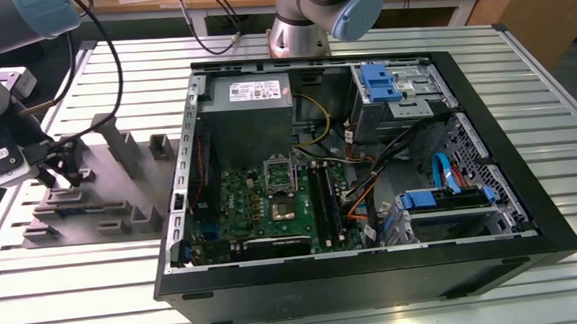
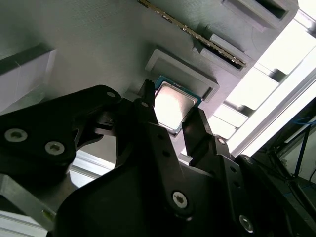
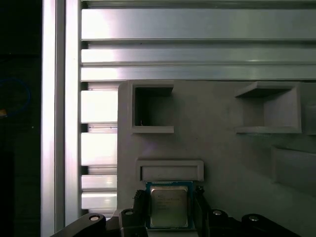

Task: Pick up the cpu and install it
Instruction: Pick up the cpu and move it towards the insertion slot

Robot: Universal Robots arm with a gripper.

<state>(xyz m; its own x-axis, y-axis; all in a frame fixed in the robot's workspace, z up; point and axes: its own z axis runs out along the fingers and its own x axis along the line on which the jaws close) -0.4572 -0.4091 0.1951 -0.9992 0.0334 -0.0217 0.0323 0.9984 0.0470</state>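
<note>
Currently your gripper (image 2: 172, 112) sits square over cpu (image 3: 169, 206) on grey fixture tray (image 3: 222, 163). Fingers (image 2: 150, 118) look pinched on its opposite edges, chip centred between.

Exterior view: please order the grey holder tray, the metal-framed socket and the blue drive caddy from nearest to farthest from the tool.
1. Grey holder tray: directly under the tool, at the exterior view's left.
2. Metal-framed socket: inside the case, on the green board.
3. Blue drive caddy: farthest, toward the exterior view's right.
</note>
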